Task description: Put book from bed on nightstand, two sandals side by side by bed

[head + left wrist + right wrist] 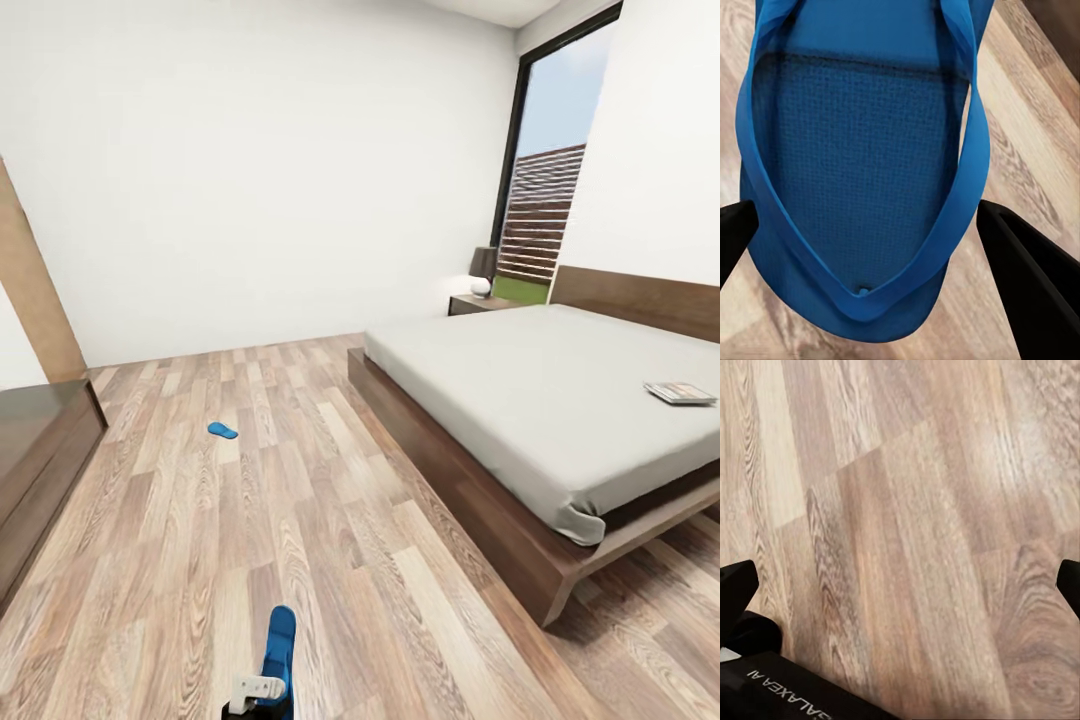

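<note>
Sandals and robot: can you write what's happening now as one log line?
left gripper: shut on sandal | right gripper: open, over floor | second sandal: on floor | book: on bed

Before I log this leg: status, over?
Left gripper shut on bright blue flat sandal. Right gripper open, over wood floor. Second blue sandal on floor; thin paperback book on grey-white bed.

the floor [300, 520] is showing matt wood planks with clear grain. the sandal [855, 150] is looking like blue rubber with fine dotted texture. the bed [470, 500] frame is looking like dark smooth wood, its mattress like plain cloth.
</note>
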Available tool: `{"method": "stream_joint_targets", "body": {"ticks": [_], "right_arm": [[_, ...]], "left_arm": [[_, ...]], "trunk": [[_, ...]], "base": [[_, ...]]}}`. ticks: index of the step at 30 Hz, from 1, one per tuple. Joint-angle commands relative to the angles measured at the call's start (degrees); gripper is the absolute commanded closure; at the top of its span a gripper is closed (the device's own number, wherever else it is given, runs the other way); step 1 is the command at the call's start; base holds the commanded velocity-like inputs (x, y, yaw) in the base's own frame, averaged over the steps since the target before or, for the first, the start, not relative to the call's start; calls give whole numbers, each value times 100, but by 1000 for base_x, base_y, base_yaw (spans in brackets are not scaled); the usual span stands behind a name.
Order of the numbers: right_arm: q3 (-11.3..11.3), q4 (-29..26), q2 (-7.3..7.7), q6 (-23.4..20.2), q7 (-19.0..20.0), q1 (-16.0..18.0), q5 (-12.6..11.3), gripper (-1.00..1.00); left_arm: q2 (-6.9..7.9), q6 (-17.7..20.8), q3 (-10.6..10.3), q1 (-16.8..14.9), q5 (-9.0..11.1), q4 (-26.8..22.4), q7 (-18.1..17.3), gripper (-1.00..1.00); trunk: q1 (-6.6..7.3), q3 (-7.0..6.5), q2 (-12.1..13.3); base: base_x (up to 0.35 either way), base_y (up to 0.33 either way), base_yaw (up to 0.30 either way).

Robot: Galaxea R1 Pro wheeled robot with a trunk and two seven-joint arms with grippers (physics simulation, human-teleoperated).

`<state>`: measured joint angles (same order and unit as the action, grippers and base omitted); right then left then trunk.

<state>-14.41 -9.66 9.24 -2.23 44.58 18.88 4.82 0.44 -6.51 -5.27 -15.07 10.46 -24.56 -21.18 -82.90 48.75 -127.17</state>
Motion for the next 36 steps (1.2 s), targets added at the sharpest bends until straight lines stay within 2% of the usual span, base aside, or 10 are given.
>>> {"method": "stream_joint_targets", "body": {"ticks": [1,8,13,24,31,36], "right_arm": [[-51,0,-2,-24,27,2,49,-100],[-50,48,0,-26,33,1,40,-100],[-53,50,-1,-26,25,1,29,-100],[-44,44,-2,-25,29,1,36,-100],[-44,44,-2,-24,70,1,36,-100],[-46,44,-2,-31,76,1,36,-100]], "left_arm": [[4,-23,-34,-4,48,8,6,100],[-3,-34,-33,-4,71,15,5,100],[-123,-39,-27,-4,65,133,0,100],[-132,-43,-24,-4,70,214,0,100],[-132,-43,-26,-4,70,215,7,100],[-132,-43,-26,-4,70,215,5,100]], "trunk": [[1,5,-2],[1,5,-2],[1,5,-2],[1,5,-2],[1,5,-2],[1,5,-2]], "base": [[0,0,50],[0,0,10],[0,0,0],[193,0,0],[21,0,7],[2,0,193]]}}
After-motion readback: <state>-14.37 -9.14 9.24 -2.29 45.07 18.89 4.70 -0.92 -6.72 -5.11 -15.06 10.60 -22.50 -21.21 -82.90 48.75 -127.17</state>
